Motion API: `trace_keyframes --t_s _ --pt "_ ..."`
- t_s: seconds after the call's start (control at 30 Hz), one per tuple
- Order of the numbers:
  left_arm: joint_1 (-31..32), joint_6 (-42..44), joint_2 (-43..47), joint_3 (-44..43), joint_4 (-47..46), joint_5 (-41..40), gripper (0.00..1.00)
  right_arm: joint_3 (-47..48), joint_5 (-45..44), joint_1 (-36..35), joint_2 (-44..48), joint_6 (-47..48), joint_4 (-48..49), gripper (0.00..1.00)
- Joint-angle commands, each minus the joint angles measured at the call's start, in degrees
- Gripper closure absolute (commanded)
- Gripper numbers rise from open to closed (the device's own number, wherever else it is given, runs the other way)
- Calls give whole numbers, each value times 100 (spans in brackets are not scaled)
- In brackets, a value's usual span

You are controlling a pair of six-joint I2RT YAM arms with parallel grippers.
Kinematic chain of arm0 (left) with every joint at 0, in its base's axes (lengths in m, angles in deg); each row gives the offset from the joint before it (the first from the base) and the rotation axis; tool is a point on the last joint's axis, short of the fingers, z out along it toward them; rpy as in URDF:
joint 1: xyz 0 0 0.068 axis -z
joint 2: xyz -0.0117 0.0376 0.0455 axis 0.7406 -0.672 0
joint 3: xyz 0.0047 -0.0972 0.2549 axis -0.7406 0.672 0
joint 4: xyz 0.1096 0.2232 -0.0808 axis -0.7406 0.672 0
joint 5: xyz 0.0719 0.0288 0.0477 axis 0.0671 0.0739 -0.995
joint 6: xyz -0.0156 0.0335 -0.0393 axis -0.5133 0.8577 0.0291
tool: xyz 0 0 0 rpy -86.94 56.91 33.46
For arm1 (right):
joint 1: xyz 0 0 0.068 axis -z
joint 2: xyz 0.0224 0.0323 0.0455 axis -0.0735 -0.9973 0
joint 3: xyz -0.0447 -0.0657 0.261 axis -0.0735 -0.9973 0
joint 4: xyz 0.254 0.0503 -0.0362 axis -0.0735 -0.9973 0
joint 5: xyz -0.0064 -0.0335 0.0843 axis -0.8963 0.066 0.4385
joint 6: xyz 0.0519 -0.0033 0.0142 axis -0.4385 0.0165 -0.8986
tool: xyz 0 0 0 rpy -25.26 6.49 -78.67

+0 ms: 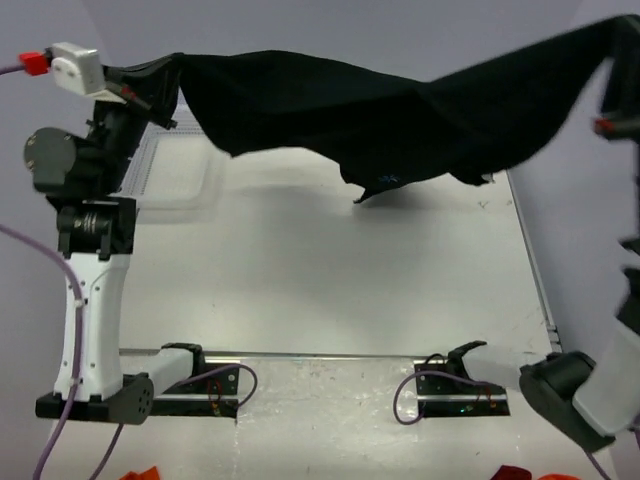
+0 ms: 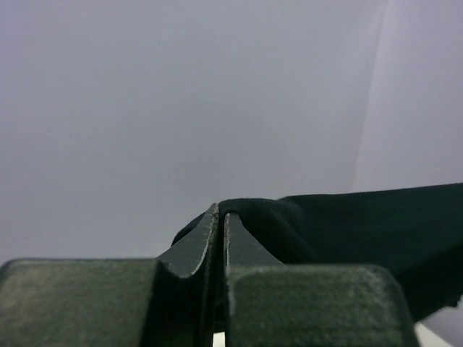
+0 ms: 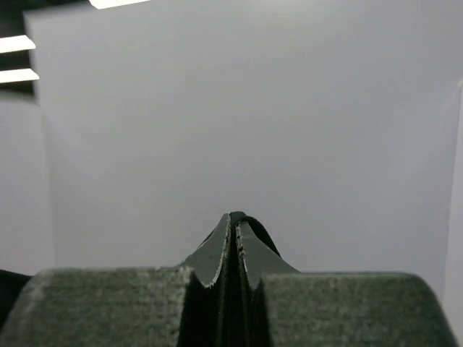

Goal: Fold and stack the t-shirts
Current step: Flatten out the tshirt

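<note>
Above the counter (image 1: 330,290) I had one black t-shirt (image 1: 400,110) stretched in the air, sagging in the middle; I judged folding not yet begun and no stack made. The left end effector (image 2: 219,211) and the right end effector (image 3: 234,215) each pinched its cloth, high above that counter.

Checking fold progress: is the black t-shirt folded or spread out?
Spread, unfolded: the t-shirt hangs stretched between the left gripper and right gripper, above the table.
</note>
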Motion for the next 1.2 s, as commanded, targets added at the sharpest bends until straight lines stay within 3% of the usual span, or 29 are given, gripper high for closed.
trace_keyframes --t_s 0.0,0.17,0.3,0.47,0.53,0.57,0.6,0.7,0.8,0.93,1.17 --pt "-28 -292 260 -245 547 417 100 89 809 -50 540 -394 -246 100" --pt "-28 -617 541 -1036 872 662 100 335 1179 -58 876 -719 -263 100" --pt "-28 -706 682 -1134 942 637 100 -216 795 -58 939 -544 0 100" --pt "-28 -679 498 -204 873 522 100 -1165 -23 -58 315 -96 237 100" --pt "-28 -706 236 446 802 566 100 -2060 -252 -41 271 -113 665 100" --pt "-19 -706 165 727 680 618 100 -2751 -322 -6 288 -113 921 100" --pt "-11 -775 103 1504 444 662 100 -2976 -419 12 262 -104 1089 100" --pt "7 -942 -266 2745 -488 566 100 -3486 -709 196 -177 -210 1231 100" --pt "42 -934 -967 3320 -710 -30 100 -4005 -588 573 -660 -585 1433 100" --pt "51 -925 -1819 3428 -527 -829 100 -4401 -656 943 -1398 -684 1634 100" --pt "60 -943 -3157 3024 -560 -1043 100 -4069 -658 1338 -2831 -710 1548 100"
